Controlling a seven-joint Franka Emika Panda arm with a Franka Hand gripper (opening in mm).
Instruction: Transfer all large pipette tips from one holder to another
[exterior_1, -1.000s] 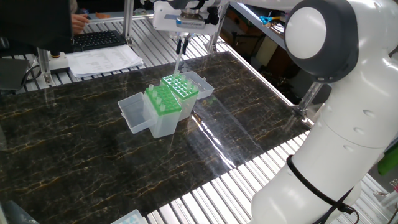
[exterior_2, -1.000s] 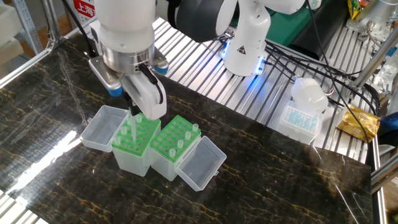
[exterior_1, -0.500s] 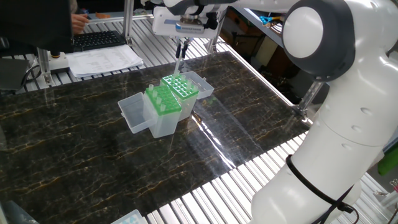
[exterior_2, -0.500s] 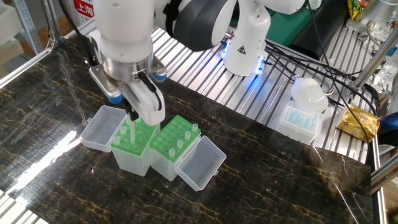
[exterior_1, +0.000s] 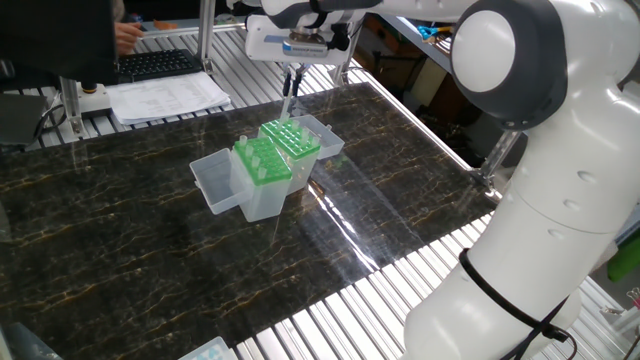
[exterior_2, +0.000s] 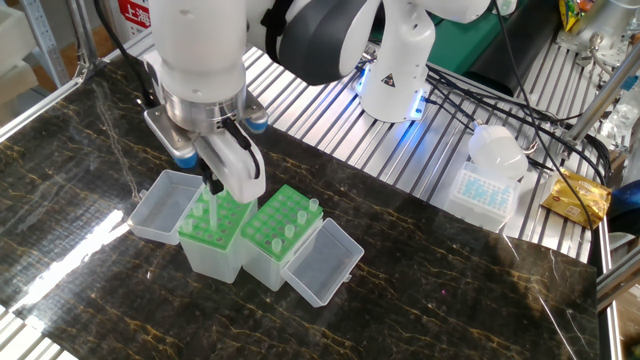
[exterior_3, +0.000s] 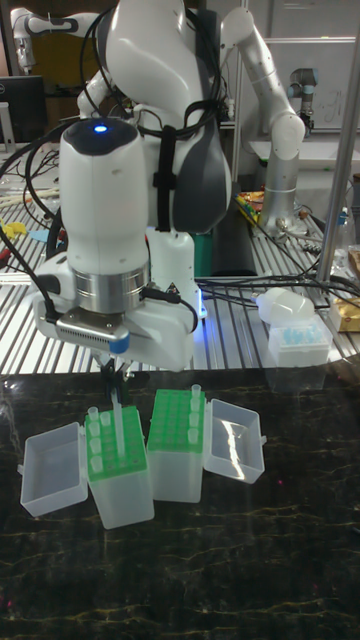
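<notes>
We read the black two-finger gripper (exterior_3: 117, 385) pinching one slim clear pipette tip (exterior_3: 117, 420) above the left green-topped clear holder (exterior_3: 118, 470); slight tilt could jam it against the hole rim.

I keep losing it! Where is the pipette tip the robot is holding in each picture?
One fixed view: the held pipette tip hangs top centre, above the far rack.
The other fixed view: left of centre, over the left rack.
Tall fixed view: lower left, over the left rack.
Shared landmark: the gripper above it.
</notes>
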